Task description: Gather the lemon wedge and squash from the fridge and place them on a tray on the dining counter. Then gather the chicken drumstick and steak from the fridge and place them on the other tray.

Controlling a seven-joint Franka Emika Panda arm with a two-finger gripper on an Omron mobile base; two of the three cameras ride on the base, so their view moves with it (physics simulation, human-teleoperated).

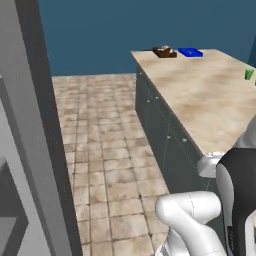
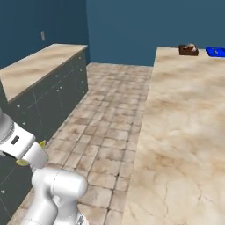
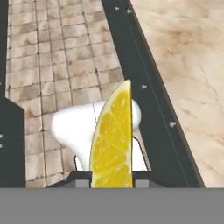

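1. The lemon wedge (image 3: 113,140) is seen in the hand view clamped between the jaws of the gripper (image 3: 111,183), rising from the bottom centre of the frame toward its middle.
2. The jaws are closed on the lower end of the wedge; the two dark tips are seen at either side of its base.
3. The long axis of the wedge runs nearly straight up the hand-view frame, along the gripper's line of sight, with the pointed tip at the upper end, leaning slightly to the right. The cut yellow flesh is turned toward the camera and the thin rind edge lies along the left side.
4. In the right base view a small patch of yellow (image 2: 23,162) is seen at the lower left, below the wrist, low over the tiled floor (image 2: 110,114).
5. The dining counter (image 2: 184,132) is spread over the right half of that view, to the right of the hand. The brown tray (image 2: 188,50) and the blue tray (image 2: 215,52) stand at its far end, in the upper right of the frame, well apart from the wedge.
6. It is judged that the coming move is a carry up and right, toward those far trays.
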